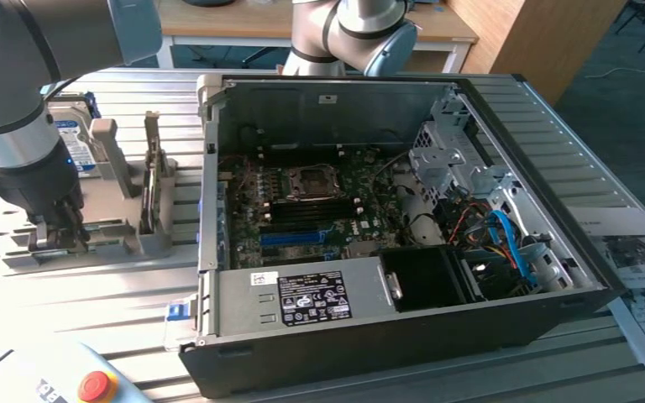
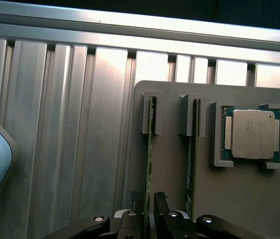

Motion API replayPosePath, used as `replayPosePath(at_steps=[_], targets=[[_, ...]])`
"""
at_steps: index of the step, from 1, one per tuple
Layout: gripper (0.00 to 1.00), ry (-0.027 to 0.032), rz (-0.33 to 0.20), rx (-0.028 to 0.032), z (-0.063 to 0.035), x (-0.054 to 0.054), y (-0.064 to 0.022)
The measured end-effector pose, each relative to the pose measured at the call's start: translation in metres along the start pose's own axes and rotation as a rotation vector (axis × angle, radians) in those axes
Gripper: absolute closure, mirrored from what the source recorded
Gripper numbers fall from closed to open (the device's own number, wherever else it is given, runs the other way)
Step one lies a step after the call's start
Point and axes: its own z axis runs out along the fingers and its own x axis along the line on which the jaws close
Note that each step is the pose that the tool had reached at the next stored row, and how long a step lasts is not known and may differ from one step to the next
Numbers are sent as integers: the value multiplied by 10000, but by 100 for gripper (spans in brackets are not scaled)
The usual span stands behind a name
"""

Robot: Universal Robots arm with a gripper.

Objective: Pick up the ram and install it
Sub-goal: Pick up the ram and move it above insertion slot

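End effector (image 2: 148, 200) astride the ram (image 2: 149, 149), nine o'clock of the case (image 1: 334, 344)
Clamped? I cannot tell (light, stiff, fragile, I'd judge: pinch mid-edge).

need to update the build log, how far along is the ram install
Done: nothing yet. The ram stands on edge in its slot of the grey holder. In hand: the gripper is down at that stick. Left: the whole install; the black memory slots in the open computer case look empty.
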Motion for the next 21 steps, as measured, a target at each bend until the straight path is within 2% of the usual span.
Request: replayPosePath(at_steps=[21], targets=[[77,0,4,0,0,0,0]])
